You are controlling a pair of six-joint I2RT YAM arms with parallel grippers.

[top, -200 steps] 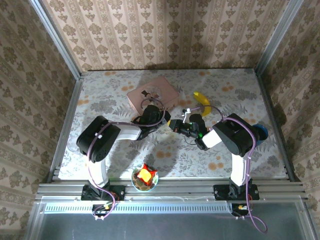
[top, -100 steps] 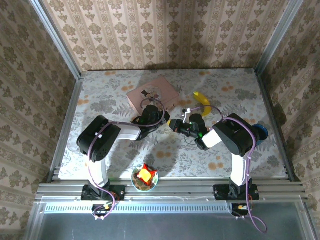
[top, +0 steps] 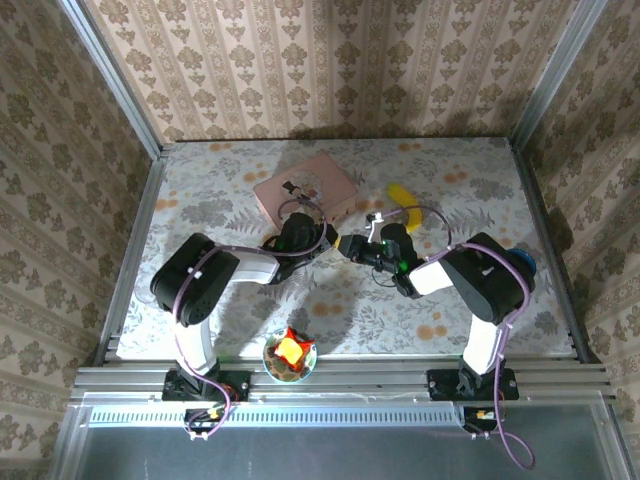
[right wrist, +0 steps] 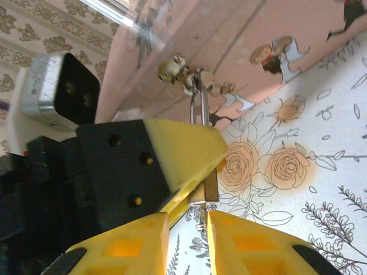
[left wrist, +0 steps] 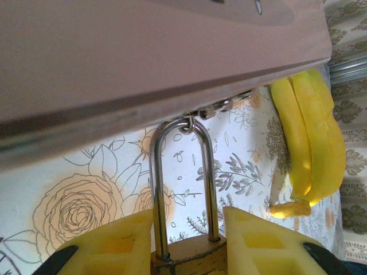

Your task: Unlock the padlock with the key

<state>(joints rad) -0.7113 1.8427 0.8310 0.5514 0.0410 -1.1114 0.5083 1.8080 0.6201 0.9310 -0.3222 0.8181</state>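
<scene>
The brass padlock (left wrist: 189,255) sits between the yellow fingers (left wrist: 114,246) of my left gripper (left wrist: 188,229), which is shut on its body. Its silvery shackle (left wrist: 157,189) runs up to the hasp on the pink box (left wrist: 143,46). In the right wrist view the padlock's brown body (right wrist: 211,186) shows under the left gripper's finger (right wrist: 183,143). The slim key (right wrist: 202,216) sticks out of the padlock's underside. My right gripper (right wrist: 188,220) stands open, its fingers either side of the key with a gap wider than the key. From above, both grippers (top: 330,240) (top: 353,247) meet nose to nose at mid-table.
The pink box (top: 305,188) lies just behind the grippers. A yellow banana (top: 403,200) lies right of it, close to the right arm. A bowl (top: 289,356) with a red and yellow object stands at the near edge. A blue object (top: 525,265) sits behind the right arm's elbow.
The right gripper's jaws have parted around the key. The right arm's elbow has swung out to the right. The left gripper has closed slightly on the padlock.
</scene>
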